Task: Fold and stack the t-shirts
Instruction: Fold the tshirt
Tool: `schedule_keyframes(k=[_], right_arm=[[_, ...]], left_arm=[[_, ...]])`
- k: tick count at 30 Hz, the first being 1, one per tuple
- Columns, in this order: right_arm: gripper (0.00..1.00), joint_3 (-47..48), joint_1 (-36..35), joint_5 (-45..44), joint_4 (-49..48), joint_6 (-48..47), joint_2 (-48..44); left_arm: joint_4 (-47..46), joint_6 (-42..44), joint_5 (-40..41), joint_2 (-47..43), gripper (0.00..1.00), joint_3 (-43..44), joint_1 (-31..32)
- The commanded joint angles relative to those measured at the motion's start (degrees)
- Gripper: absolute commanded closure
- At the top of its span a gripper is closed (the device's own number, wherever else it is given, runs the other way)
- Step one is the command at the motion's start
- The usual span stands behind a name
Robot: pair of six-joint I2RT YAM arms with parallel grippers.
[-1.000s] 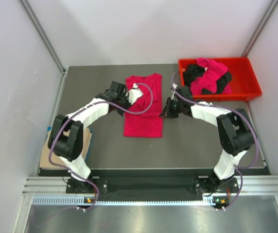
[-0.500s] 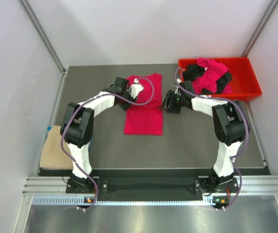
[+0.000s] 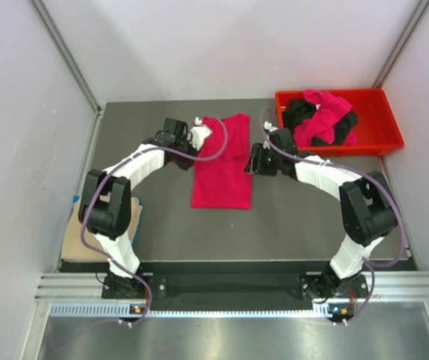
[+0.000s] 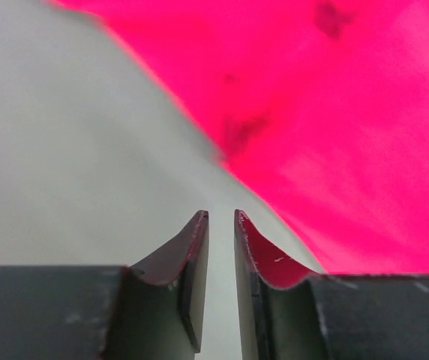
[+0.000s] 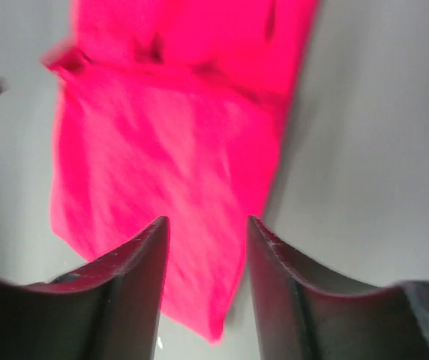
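A magenta t-shirt [image 3: 222,165] lies flat on the dark table as a long narrow strip, its sides folded in. My left gripper [image 3: 191,141] sits at the shirt's upper left edge. In the left wrist view it [image 4: 220,214] is open by a narrow gap with only bare table between the fingers, and the shirt [image 4: 334,112] lies off to the right. My right gripper [image 3: 253,160] hovers at the shirt's right edge, open [image 5: 207,221], with the shirt [image 5: 169,135] below it and untouched. A tan t-shirt [image 3: 74,241] lies at the near left, partly behind the left arm.
A red tray [image 3: 379,142] at the back right holds a heap with a magenta shirt [image 3: 327,109] and a black one [image 3: 301,112]. Something blue [image 3: 76,199] peeks out near the table's left edge. Grey walls close in on both sides.
Both grippers went from shut to open. The left one has stayed about in place at the shirt's upper left edge; the right one has shifted slightly toward the back.
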State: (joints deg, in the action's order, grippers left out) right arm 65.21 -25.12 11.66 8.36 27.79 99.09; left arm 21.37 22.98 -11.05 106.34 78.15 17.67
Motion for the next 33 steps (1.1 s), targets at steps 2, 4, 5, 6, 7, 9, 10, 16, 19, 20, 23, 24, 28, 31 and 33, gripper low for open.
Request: schedule_keyframes(k=[2, 4, 5, 6, 7, 9, 10, 16, 19, 20, 23, 24, 28, 31, 33], right_arm=[[0.46, -7.5, -1.2, -1.4, 3.1, 2.7, -6.6], [0.44, -10.3, -2.1, 1.2, 3.4, 3.8, -7.1], [0.43, -11.4, -2.5, 3.5, 1.9, 5.2, -7.2], [0.43, -13.7, -3.3, 4.4, 0.8, 6.1, -7.6], [0.43, -14.6, -3.7, 5.2, 0.0, 7.0, -7.8], [0.42, -16.0, -4.1, 6.6, -1.9, 9.1, -7.2], [0.41, -17.1, -4.1, 6.6, -2.5, 9.6, -6.9], [0.41, -18.9, -5.5, 9.6, -6.8, 13.0, -4.3], [0.42, -20.3, -6.2, 10.0, -7.0, 14.0, -4.4], [0.43, -20.8, -6.2, 10.0, -6.7, 14.3, -4.8], [0.44, -22.5, -6.3, 9.5, -7.1, 14.5, -5.5], [0.45, -22.7, -6.3, 9.8, -7.4, 14.7, -4.9], [0.62, -22.6, -6.2, 12.2, -9.7, 15.8, -2.8], [0.78, -22.7, -5.4, 9.5, -9.4, 15.0, -3.5], [0.86, -21.8, -4.9, 8.6, -8.7, 14.3, -3.6]], left_arm=[[5.8, 8.5, -5.7, -10.7, 0.74, -9.6, 7.0], [5.5, 13.5, -5.1, -15.3, 0.67, -15.4, 9.4], [5.1, 15.1, -5.3, -16.7, 0.63, -17.5, 10.8], [4.6, 17.7, -5.5, -17.7, 0.60, -20.6, 11.2], [5.0, 18.4, -5.6, -18.0, 0.57, -21.3, 11.2], [4.9, 19.5, -4.8, -17.6, 0.54, -22.8, 11.4], [4.9, 20.2, -5.1, -17.6, 0.53, -23.3, 11.5], [1.8, 24.3, -4.2, -18.7, 0.47, -29.6, 14.8], [2.0, 24.1, -4.2, -17.3, 0.47, -30.0, 14.9], [1.8, 24.0, -3.9, -17.0, 0.48, -30.1, 14.9], [-2.7, 22.4, -0.6, -15.8, 0.48, -31.0, 14.9], [-4.3, 21.8, 0.0, -15.6, 0.49, -30.9, 14.9], [-6.1, 21.4, 0.8, -15.0, 0.54, -31.2, 15.1], [-7.6, 21.3, 1.2, -15.0, 0.76, -32.0, 15.3], [-8.4, 20.8, 1.8, -14.9, 0.98, -32.4, 15.4]])
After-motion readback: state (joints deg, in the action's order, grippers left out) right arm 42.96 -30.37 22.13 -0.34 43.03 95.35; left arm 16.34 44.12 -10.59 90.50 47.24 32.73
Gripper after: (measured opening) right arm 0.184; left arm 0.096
